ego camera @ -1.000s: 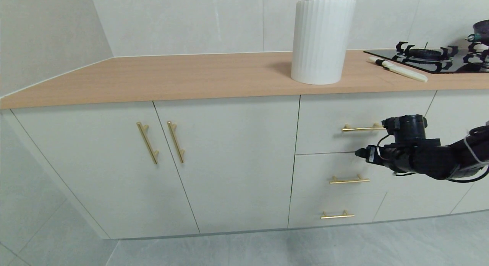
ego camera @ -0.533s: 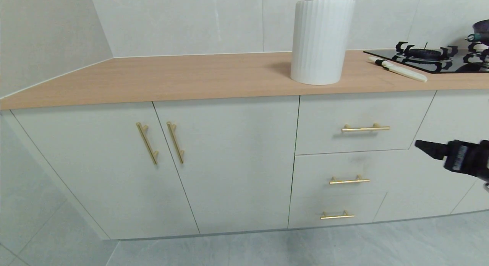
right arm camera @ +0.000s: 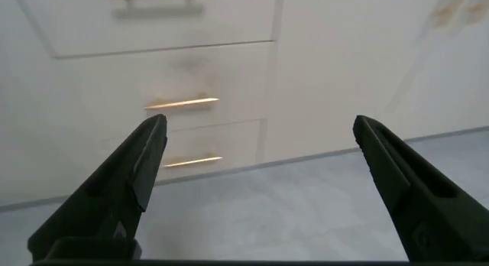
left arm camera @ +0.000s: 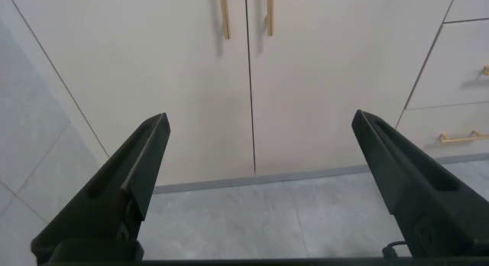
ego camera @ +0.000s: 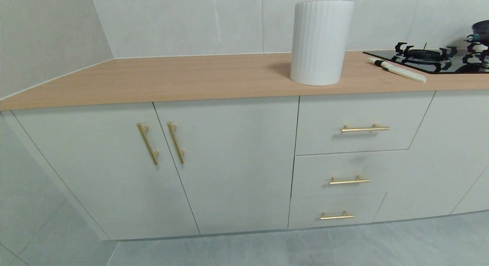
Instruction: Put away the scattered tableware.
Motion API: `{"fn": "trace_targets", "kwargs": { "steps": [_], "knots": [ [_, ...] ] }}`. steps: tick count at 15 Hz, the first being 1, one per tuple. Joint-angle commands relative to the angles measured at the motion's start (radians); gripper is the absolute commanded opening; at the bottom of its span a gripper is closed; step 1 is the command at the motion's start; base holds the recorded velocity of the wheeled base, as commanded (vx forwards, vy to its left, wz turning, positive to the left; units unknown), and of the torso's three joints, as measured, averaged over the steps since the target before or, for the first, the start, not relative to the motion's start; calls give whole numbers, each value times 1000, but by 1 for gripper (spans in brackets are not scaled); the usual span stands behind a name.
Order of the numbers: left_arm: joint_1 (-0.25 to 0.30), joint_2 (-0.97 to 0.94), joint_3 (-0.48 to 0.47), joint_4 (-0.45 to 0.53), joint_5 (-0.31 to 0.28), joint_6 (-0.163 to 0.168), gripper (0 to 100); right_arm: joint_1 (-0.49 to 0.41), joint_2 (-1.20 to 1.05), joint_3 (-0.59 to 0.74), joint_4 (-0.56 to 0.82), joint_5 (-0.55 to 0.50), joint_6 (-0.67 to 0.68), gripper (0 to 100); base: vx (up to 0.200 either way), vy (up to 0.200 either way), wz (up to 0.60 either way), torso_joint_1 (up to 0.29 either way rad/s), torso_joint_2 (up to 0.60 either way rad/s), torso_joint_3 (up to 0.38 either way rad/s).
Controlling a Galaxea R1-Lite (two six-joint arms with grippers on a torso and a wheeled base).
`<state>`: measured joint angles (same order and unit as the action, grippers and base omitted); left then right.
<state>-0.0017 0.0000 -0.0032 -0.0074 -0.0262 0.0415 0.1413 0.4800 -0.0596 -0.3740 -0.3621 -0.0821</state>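
Note:
A cream-handled knife (ego camera: 397, 70) lies on the wooden countertop (ego camera: 191, 77) at the right, just in front of the black hob (ego camera: 428, 59). To its left stands a tall white ribbed container (ego camera: 321, 42). Under the counter, three drawers with gold handles (ego camera: 365, 128) are all shut. My left gripper (left arm camera: 260, 121) is open and holds nothing; it is low in front of the double cabinet doors (left arm camera: 248, 82). My right gripper (right arm camera: 260, 122) is also open with nothing in it, and faces the lower drawer handles (right arm camera: 182, 103) above the floor.
A dark pot (ego camera: 481, 29) sits on the hob at the far right edge. Two shut cabinet doors with gold handles (ego camera: 160, 141) fill the left half of the cabinet front. Grey tiled floor (ego camera: 267, 250) lies below.
My right arm, which hung in front of the upper drawers, has pulled back to the right and left the head view. The counter items have not moved.

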Motion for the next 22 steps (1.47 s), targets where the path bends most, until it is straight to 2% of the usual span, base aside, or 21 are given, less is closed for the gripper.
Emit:
{"fn": "trace_targets", "kwargs": {
  "steps": [1, 3, 4, 5, 6, 9, 11, 12, 13, 14, 20, 22],
  "knots": [
    [0, 0, 0, 0, 0, 0, 100, -3, -187, 46, 70, -46, -65, 100, 0, 0, 0, 0, 0, 0],
    [0, 0, 0, 0, 0, 0, 100, -5, -251, 23, 211, -98, -70, 100, 0, 0, 0, 0, 0, 0],
    [0, 0, 0, 0, 0, 0, 100, -37, -297, 20, 257, -123, -70, 100, 0, 0, 0, 0, 0, 0],
    [0, 0, 0, 0, 0, 0, 100, -54, -311, 21, 261, -127, -70, 100, 0, 0, 0, 0, 0, 0],
    [0, 0, 0, 0, 0, 0, 100, -138, -406, 40, 288, -121, -71, 100, 0, 0, 0, 0, 0, 0],
    [0, 0, 0, 0, 0, 0, 100, -146, -478, 60, 299, -90, -25, 100, 0, 0, 0, 0, 0, 0],
    [0, 0, 0, 0, 0, 0, 100, -146, -478, 60, 305, 52, 67, 100, 0, 0, 0, 0, 0, 0],
    [0, 0, 0, 0, 0, 0, 100, -146, -478, 60, 343, 250, 156, 100, 0, 0, 0, 0, 0, 0],
    [0, 0, 0, 0, 0, 0, 100, -144, -478, 60, 369, 305, 122, 100, 0, 0, 0, 0, 0, 0],
    [0, 0, 0, 0, 0, 0, 100, -144, -478, 60, 377, 308, 84, 100, 0, 0, 0, 0, 0, 0],
    [0, 0, 2, 0, 0, 9, 100, -146, -478, 60, 376, 312, 85, 100, 0, 0, 0, 0, 0, 0],
    [0, 0, 0, -2, -3, -15, 100, -144, -478, 60, 376, 312, 85, 100, 0, 0, 0, 0, 0, 0]
  ]
}}
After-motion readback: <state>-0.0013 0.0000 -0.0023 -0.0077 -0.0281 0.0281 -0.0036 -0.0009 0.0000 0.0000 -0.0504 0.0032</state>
